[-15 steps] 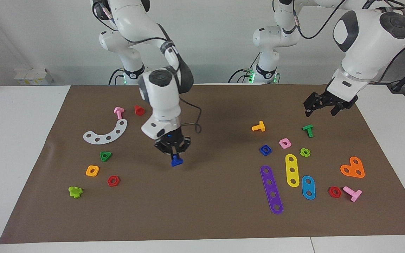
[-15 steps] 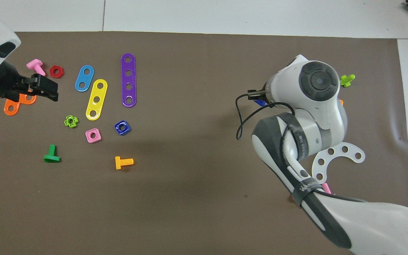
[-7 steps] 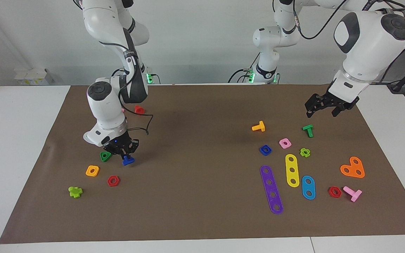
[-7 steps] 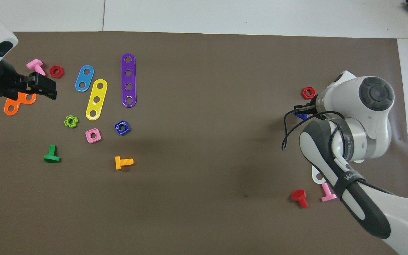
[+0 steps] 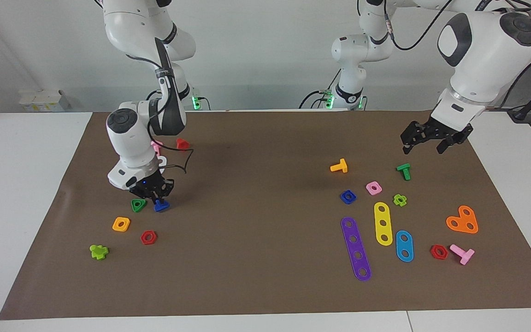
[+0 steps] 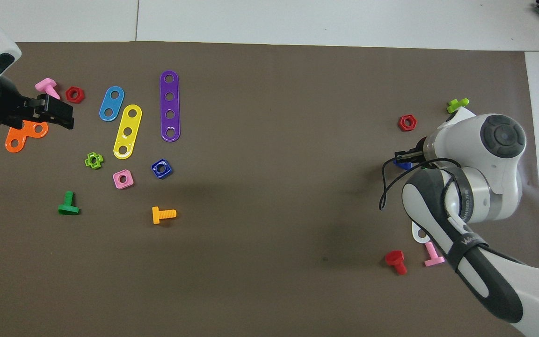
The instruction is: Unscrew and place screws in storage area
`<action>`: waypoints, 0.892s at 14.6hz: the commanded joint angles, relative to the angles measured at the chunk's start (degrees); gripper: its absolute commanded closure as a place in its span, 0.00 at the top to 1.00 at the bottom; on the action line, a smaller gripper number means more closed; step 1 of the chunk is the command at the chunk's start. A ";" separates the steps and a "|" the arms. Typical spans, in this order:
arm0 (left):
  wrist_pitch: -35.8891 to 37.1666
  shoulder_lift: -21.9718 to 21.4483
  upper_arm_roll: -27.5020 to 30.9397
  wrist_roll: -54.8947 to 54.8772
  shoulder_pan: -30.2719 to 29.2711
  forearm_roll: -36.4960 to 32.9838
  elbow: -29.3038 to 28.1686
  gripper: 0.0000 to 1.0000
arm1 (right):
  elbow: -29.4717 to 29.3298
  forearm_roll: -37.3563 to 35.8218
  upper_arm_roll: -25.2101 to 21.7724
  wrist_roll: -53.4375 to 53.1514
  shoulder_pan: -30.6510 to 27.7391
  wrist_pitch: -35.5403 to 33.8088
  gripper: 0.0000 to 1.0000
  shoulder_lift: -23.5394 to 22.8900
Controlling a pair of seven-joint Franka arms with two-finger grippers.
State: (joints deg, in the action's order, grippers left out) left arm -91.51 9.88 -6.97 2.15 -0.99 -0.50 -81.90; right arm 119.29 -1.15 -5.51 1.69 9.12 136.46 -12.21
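The right pincer (image 5: 158, 199), closed on a blue screw (image 5: 161, 206), sets it down in the storage area (image 5: 122, 203) beside a green nut (image 5: 138, 204); release remains, while the left pincer (image 5: 427, 138) waits, fingers apart and empty, above an orange plate.

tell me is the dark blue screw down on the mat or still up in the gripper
Down, it seems: the blue screw meets the mat beside the green triangular nut, with the right gripper closed on its stem. Full contact is unclear.

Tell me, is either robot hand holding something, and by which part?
The right gripper holds the blue screw by its stem, head down near the mat, beside the green triangular nut. The left gripper holds nothing.
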 commanded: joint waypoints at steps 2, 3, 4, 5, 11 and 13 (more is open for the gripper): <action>-1.57 -2.14 0.46 -0.83 -0.15 0.15 -2.65 1.00 | 2.44 0.89 0.85 1.30 -1.03 1.80 1.00 2.02; -1.57 -2.23 0.55 -0.83 -0.32 0.15 -2.65 1.00 | 1.92 0.89 0.85 1.21 -1.03 1.80 1.00 1.84; -1.57 -2.23 0.64 -0.74 -0.33 0.15 -2.65 1.00 | 1.22 0.89 0.85 1.12 -0.95 1.62 1.00 1.58; -1.92 -2.23 0.64 -0.57 -0.33 0.15 -2.65 1.00 | 0.34 0.89 0.85 1.03 -0.94 1.36 1.00 1.58; -2.09 -2.85 0.81 -0.39 0.02 0.15 -3.00 1.00 | -6.69 0.89 0.76 -8.79 -0.68 -9.34 1.00 6.22; -1.66 -2.94 0.90 -0.22 0.37 0.15 -3.00 1.00 | -7.22 0.97 0.67 -9.69 -1.55 -14.52 1.00 10.17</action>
State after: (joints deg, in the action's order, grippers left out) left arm -92.21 9.10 -6.47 2.15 -1.05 -0.50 -82.19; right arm 112.02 -0.98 -5.46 -6.65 9.06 126.43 -6.17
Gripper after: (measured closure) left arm 0.000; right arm 0.000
